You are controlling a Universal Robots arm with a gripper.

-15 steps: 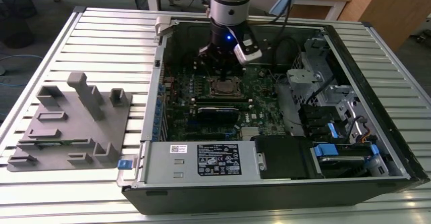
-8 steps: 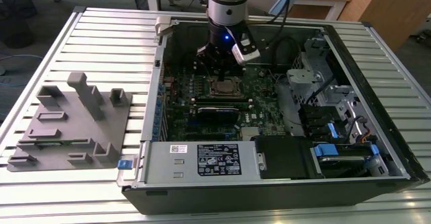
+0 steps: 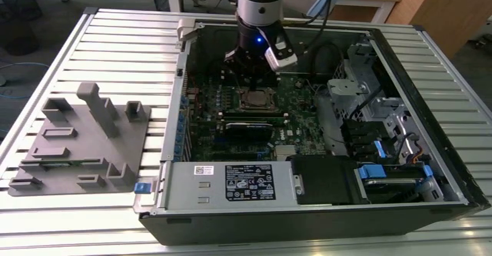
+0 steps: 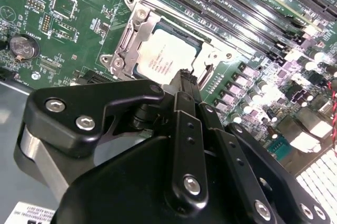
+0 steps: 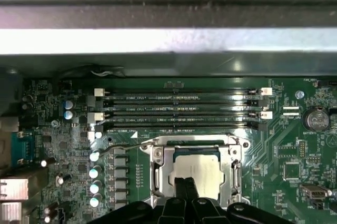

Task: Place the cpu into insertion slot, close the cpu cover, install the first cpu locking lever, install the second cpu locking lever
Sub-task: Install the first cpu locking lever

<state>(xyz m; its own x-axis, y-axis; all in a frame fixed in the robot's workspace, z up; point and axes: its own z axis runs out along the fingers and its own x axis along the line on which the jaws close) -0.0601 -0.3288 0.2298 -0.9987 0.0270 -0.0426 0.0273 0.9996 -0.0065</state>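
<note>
The cpu (image 5: 197,169), a square chip with a dull silver top, lies in the insertion slot (image 3: 257,99) on the green board. The cpu cover (image 5: 160,166), a silvery frame, lies flat around the chip; it also shows in the second wrist view, where the cpu cover (image 4: 129,40) frames the cpu (image 4: 163,58). A thin wire locking lever (image 5: 124,146) sticks out sideways from the socket's corner. My gripper (image 4: 184,79) hangs right over the socket's edge with its narrow black fingers shut together, nothing seen between them. In the exterior view my gripper (image 3: 252,86) stands upright inside the open case.
Long black memory slots (image 5: 179,111) run beside the socket. A black card (image 3: 248,130) sits nearer the case front, a drive cage (image 3: 361,94) at the exterior view's right, a power supply (image 3: 230,181) in front. A grey fixture (image 3: 84,140) lies on the slatted table.
</note>
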